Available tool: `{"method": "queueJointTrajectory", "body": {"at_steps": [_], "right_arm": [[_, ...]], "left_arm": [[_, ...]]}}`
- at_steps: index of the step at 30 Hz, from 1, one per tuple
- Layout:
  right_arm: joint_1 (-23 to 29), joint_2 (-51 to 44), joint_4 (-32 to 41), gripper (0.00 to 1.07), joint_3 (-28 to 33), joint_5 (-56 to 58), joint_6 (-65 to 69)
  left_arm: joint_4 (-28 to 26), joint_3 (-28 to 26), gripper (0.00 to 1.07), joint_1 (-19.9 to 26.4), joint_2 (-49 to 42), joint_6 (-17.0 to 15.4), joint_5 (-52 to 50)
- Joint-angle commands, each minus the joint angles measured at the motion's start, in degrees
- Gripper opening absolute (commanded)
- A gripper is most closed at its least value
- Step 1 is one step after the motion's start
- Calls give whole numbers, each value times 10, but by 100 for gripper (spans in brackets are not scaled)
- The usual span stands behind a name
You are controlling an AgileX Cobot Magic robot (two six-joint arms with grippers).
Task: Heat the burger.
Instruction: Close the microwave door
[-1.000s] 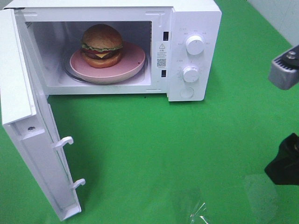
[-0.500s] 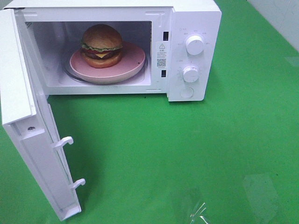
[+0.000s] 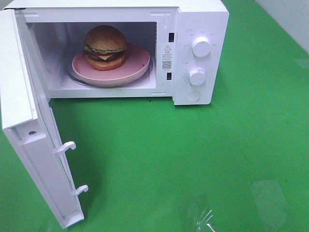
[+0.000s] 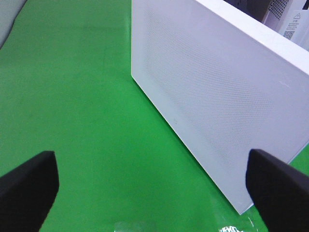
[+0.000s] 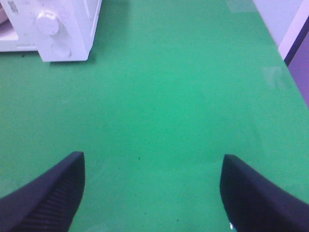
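Left gripper (image 4: 152, 180) and right gripper (image 5: 152, 186) both gape wide, empty. The right arm has just left the high view, so loading looks done. The door (image 3: 43, 164) stands open ahead of the left gripper. Beyond it, the burger (image 3: 105, 47) sits on the plate (image 3: 139, 65) inside the microwave (image 3: 200, 19). Shutting the door likely comes next.

Left hand (image 4: 150, 166) showing as two black fingers (image 4: 29, 188). Both looking matte and plain, with blunt, nearly square tips and softly rounded corners. Each finger getting broader toward its base.

Right hand (image 5: 152, 162) also showing two black fingers (image 5: 50, 195), here looking more like curved wedges with sloping inner edges. One finger carrying fine ribbed, weave-like texture and catching little grey light. Other finger (image 5: 260, 193) looking smooth and darker, with tiny bright glint sitting at its lower edge.
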Motion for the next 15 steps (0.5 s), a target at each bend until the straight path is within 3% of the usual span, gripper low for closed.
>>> {"method": "queueJointTrajectory", "body": {"at_steps": [1, 15], "right_arm": [[-7, -60, 6, 76, 2, -7, 0], [-7, -74, 11, 76, 5, -10, -4]], "left_arm": [[0, 1, 98, -2, -9, -3, 1], [-2, 1, 98, -2, -7, -3, 1]]}}
